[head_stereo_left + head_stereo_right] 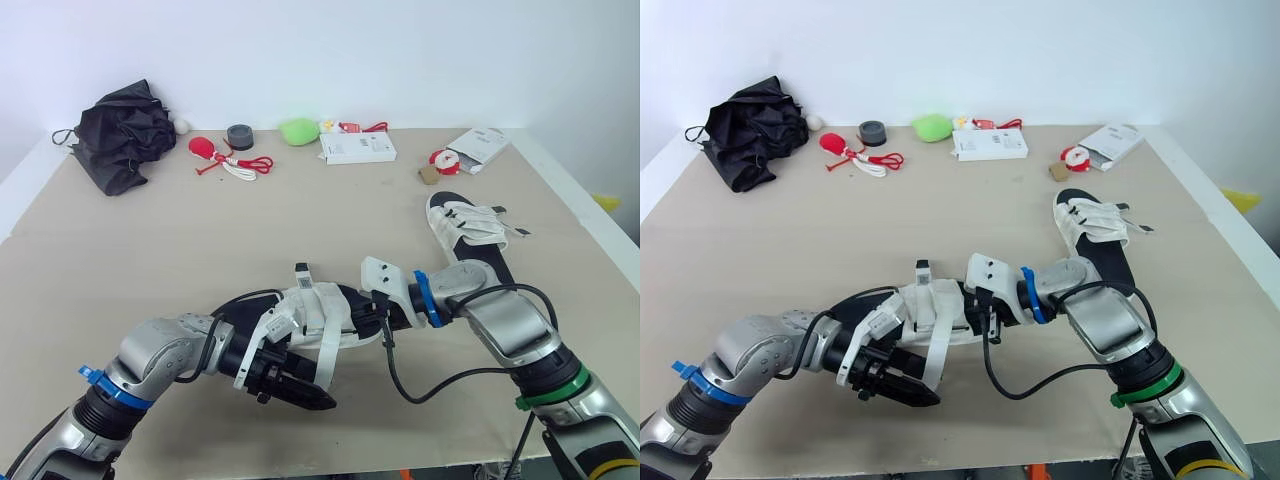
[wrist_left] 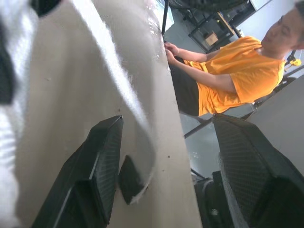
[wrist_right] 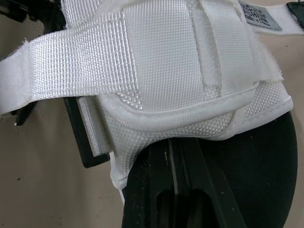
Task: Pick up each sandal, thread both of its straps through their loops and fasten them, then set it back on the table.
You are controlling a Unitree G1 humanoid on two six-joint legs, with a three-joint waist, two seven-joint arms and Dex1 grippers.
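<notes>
Your right claw [image 3: 175, 171] is shut at the white straps of the near sandal [image 1: 320, 310] at the front of the worktop [image 1: 200, 240], forearm reaching in from the right. Your left claw [image 1: 305, 393] stands apart, angled low beside the sandal, with a loose white strap [image 2: 114, 71] trailing ungripped between its fingers. Close off-line and the strap may slip away. Tug hard and the sandal could twist out of the right grip.

White-strapped sandal [image 3: 166, 80], black loop [image 3: 76, 128], tan table [image 3: 38, 180]
</notes>
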